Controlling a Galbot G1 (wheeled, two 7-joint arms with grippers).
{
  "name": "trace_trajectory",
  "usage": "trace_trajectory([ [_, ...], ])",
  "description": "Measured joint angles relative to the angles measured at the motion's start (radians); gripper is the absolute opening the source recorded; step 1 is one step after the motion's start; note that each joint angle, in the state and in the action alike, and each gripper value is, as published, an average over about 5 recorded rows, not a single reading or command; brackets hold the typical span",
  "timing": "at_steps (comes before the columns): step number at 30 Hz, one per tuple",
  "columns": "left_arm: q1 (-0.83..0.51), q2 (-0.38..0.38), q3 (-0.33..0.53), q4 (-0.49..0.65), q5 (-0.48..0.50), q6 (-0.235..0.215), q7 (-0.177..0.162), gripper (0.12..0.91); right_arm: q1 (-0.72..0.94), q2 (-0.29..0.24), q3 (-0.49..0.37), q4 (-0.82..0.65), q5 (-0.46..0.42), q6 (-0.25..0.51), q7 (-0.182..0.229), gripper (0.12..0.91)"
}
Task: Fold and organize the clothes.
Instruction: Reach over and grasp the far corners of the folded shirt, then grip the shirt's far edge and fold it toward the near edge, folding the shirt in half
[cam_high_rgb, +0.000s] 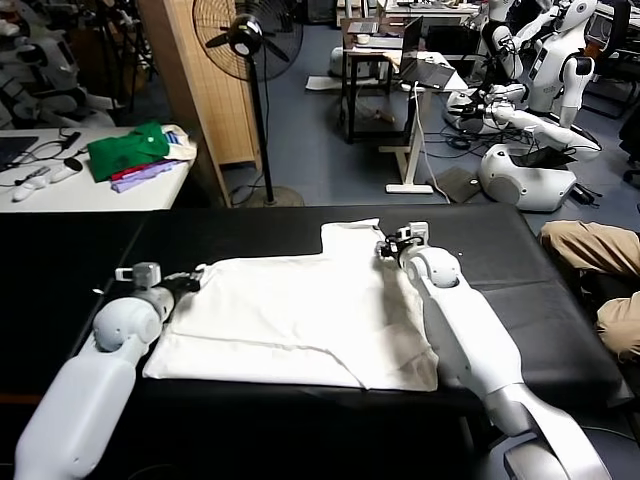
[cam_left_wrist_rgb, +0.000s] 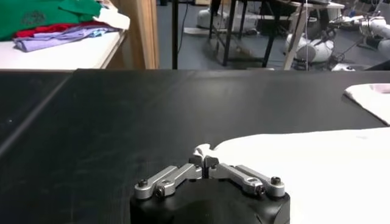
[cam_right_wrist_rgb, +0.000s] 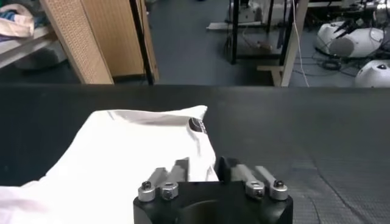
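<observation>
The clothes are one white T-shirt (cam_high_rgb: 300, 320) spread on the black table (cam_high_rgb: 250, 225), one sleeve sticking out at the far side. My left gripper (cam_high_rgb: 188, 281) lies at the shirt's left edge. In the left wrist view this gripper (cam_left_wrist_rgb: 204, 161) is shut on a small corner of the white cloth (cam_left_wrist_rgb: 317, 164). My right gripper (cam_high_rgb: 390, 247) rests at the shirt's far right, by the sleeve. In the right wrist view its jaws (cam_right_wrist_rgb: 203, 167) stand apart, with the shirt's edge (cam_right_wrist_rgb: 122, 152) lying between the fingers (cam_right_wrist_rgb: 180, 168).
A white side table (cam_high_rgb: 90, 190) at the far left carries a green garment (cam_high_rgb: 125, 150) and a purple cloth (cam_high_rgb: 145, 175). Behind stand a fan (cam_high_rgb: 250, 40), a wooden screen (cam_high_rgb: 200, 80), a desk (cam_high_rgb: 400, 60) and other robots (cam_high_rgb: 525, 170). A person's knee (cam_high_rgb: 590, 245) is at the right.
</observation>
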Motion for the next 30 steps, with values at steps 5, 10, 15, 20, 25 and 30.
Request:
trace_trajectory([
  [5, 0.006, 0.001, -0.004, -0.001, 0.000, -0.002, 0.001, 0.136, -0.016, -0.001, 0.015, 0.017, 0.019, 0.057, -0.025, 0.120],
  [10, 0.021, 0.002, -0.018, -0.017, 0.002, -0.011, 0.000, 0.136, -0.067, -0.036, 0.036, 0.114, 0.072, 0.103, -0.038, 0.120],
  [15, 0.053, 0.017, -0.043, -0.067, 0.001, -0.022, -0.004, 0.136, -0.178, -0.108, 0.072, 0.300, 0.131, 0.092, -0.028, 0.120],
  [20, 0.109, 0.043, -0.082, -0.147, 0.004, -0.033, -0.010, 0.136, -0.305, -0.189, 0.108, 0.482, 0.156, 0.060, -0.008, 0.120],
  [25, 0.179, 0.076, -0.120, -0.220, 0.001, -0.039, -0.021, 0.136, -0.409, -0.256, 0.127, 0.628, 0.190, 0.007, 0.033, 0.120],
  [30, 0.269, 0.114, -0.162, -0.300, -0.001, -0.043, -0.030, 0.136, -0.497, -0.299, 0.139, 0.756, 0.205, -0.064, 0.107, 0.120],
])
